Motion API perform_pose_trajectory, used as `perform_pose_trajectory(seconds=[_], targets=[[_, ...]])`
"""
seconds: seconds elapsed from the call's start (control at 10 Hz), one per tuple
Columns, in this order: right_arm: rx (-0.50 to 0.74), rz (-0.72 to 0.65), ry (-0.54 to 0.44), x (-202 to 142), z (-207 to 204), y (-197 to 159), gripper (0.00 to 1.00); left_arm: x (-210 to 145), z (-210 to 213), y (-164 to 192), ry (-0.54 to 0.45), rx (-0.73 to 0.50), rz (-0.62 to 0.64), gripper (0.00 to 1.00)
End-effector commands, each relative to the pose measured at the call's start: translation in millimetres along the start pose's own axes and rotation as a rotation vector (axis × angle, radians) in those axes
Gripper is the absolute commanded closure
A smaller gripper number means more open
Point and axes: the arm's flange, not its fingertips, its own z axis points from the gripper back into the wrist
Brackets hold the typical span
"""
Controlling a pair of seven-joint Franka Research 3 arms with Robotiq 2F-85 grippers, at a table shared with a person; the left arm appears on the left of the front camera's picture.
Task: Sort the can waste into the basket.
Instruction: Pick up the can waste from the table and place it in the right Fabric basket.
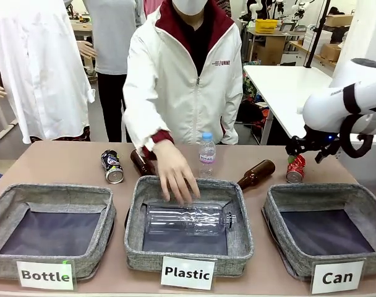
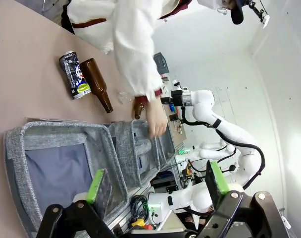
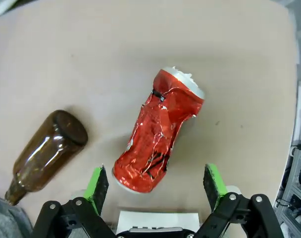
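Pads [image 3: 97, 182] of right end effector [image 3: 154, 172] frame red can [image 3: 158, 134].

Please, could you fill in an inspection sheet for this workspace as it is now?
Surface: brown table, three baskets in a row at the near edge.
Job's things: crushed red can and dark can lie on the table; Can basket holds no can.
Clutter: right brown bottle and left brown bottle lying; water bottle upright; clear bottle lying in the Plastic basket; Bottle basket holds nothing.
Hands: right hand open over the red can; left hand open, holding nothing.
Cables: black cable looped at the right arm's wrist.
Surroundings: person at the far side, person's hand over the Plastic basket.
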Motion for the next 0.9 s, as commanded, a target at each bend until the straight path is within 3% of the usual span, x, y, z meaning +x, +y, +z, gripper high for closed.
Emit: perform_pose_trajectory(seconds=[0.0, 0.4, 0.8], targets=[[-0.075, -0.099, 0.015, 15, -10, 1, 0.00, 1, 0, -2, -0.012, -0.020, -0.024, 0.00], [-0.032, -0.476, 0.040, 24, -25, -3, 0.00, 1, 0, -2, -0.012, -0.020, -0.024, 0.00], [-0.052, -0.506, 0.072, 27, -26, -2, 0.00, 1, 0, -2, -0.012, -0.020, -0.024, 0.00]])
